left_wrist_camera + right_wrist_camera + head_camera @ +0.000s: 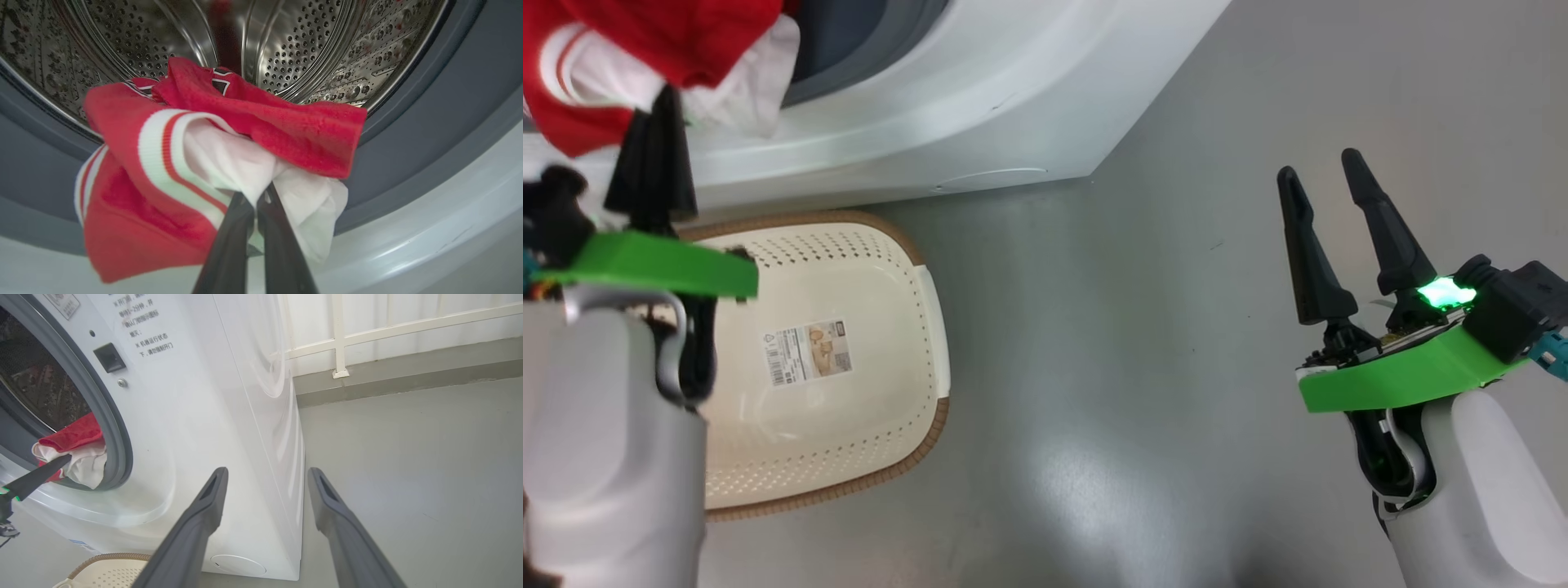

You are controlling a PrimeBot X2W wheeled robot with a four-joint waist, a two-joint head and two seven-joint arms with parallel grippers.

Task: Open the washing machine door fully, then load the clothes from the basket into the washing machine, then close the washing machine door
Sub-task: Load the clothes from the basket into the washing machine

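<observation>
My left gripper (257, 197) is shut on the white panel of the clothes (265, 118), a red bundle with white stripes. The bundle sits at the mouth of the washing machine (980, 90), across the grey gasket (408, 134), with the steel drum (306, 41) behind it. From the side, the clothes (73, 435) partly hang over the opening's lower lip. The basket (874, 392) stands on the floor below the opening and holds just its paper label (809, 351). My right gripper (1319, 163) hangs open and empty over the floor, far to the right. The washing machine door is out of view.
Grey floor (1135, 367) lies open between the basket and my right arm. The washer's right side panel (265, 375) stands close ahead of my right gripper (265, 473). A white railing (339, 335) and a low kerb run along the back.
</observation>
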